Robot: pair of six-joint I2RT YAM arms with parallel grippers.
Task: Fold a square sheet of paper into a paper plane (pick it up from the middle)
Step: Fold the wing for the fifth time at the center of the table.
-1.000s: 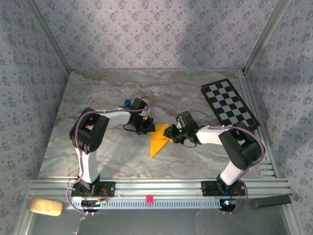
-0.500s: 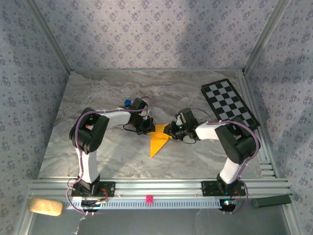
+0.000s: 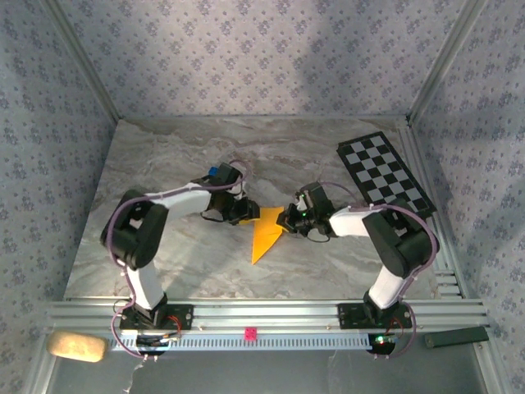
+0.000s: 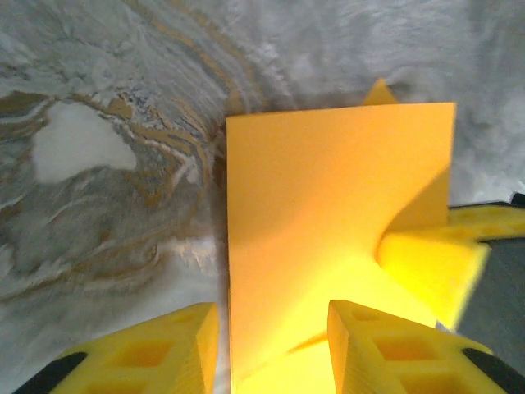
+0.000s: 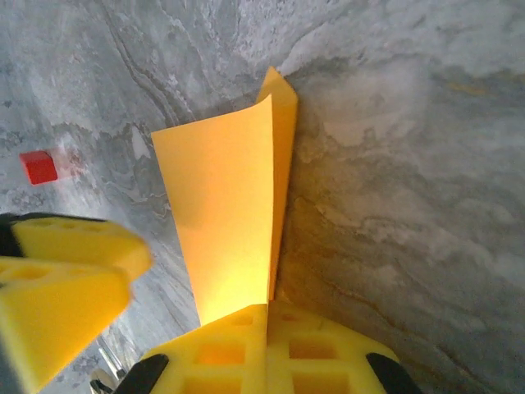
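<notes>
We note right gripper (image 5: 267, 316) jaws pinching the creased paper sheet (image 3: 264, 236); left gripper (image 4: 273, 324) jaws parted, straddling its edge.

Both arms reach inward, left end effector (image 3: 248, 217) spread apart, right end effector (image 3: 285, 222) pinched together.

A folded orange-yellow sheet of paper (image 3: 264, 236) lies near the middle of the marbled worktop (image 3: 164, 246), its narrow tip pointing toward the near edge. The left end effector (image 3: 244, 216) meets its far left corner, and the right end effector (image 3: 286, 221) meets its far right corner. A black-and-white checkered board (image 3: 384, 175) lies at the far right, well apart.
</notes>
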